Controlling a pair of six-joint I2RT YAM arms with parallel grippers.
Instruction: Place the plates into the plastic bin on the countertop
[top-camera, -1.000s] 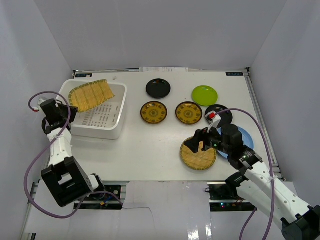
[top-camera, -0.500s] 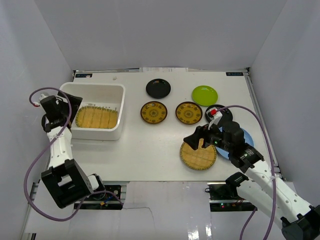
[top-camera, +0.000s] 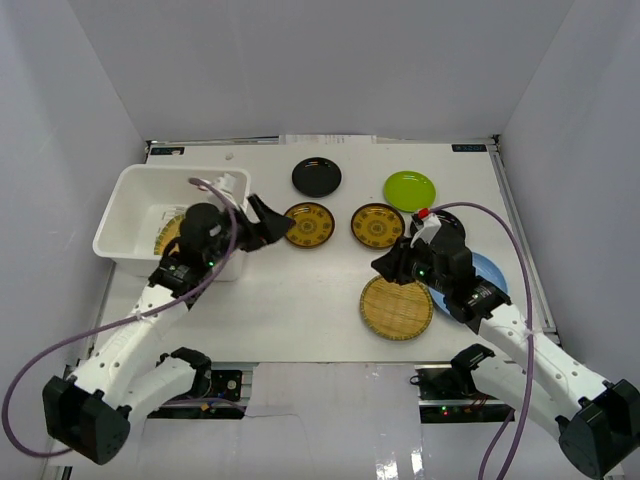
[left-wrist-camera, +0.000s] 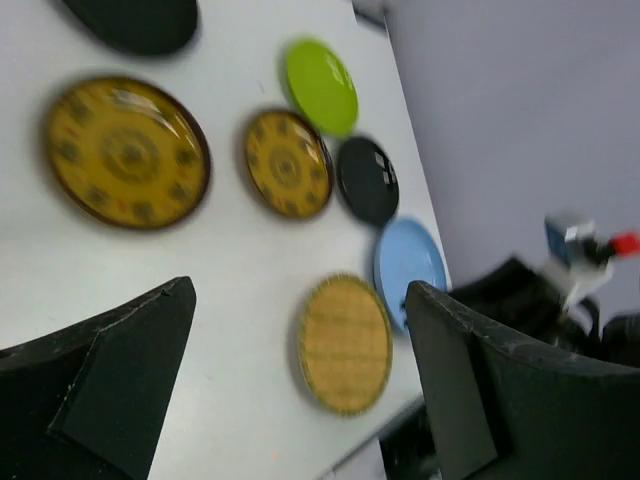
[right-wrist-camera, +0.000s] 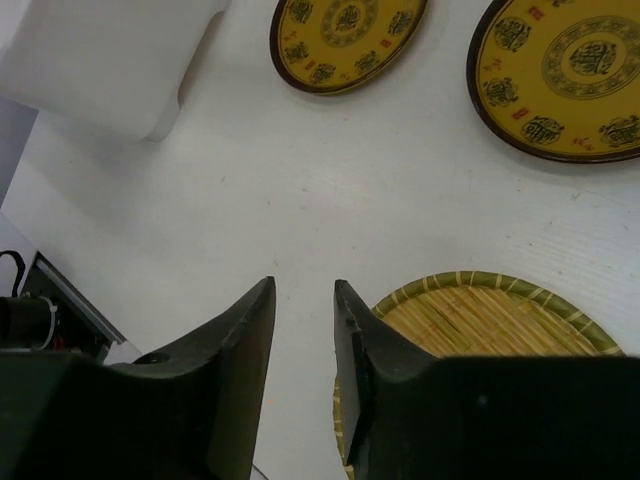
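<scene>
The white plastic bin (top-camera: 128, 212) stands at the left of the countertop (top-camera: 300, 290) with one woven tray (top-camera: 165, 238) inside, partly hidden by my left arm. My left gripper (top-camera: 275, 225) reaches past the bin's right side, open and empty (left-wrist-camera: 300, 340). On the countertop lie two yellow-brown plates (top-camera: 307, 225) (top-camera: 377, 225), a black plate (top-camera: 316, 177), a lime green plate (top-camera: 410, 190), a light blue plate (top-camera: 492, 268) and a second woven tray (top-camera: 397, 308). My right gripper (top-camera: 385, 265) hovers at that tray's left rim (right-wrist-camera: 490, 320), jaws narrowed to a small gap, nothing between them (right-wrist-camera: 303, 290).
A second black plate (left-wrist-camera: 367, 180) lies between the lime green and light blue ones, mostly covered by my right arm from above. Pale grey walls close in the table on three sides. The arms' purple cables loop near the front edge.
The woven tray dropped from my left gripper into the bin; the left arm then swung right across the bin. The bin shifted a little to the left. My right jaws narrowed over the other tray's rim.
</scene>
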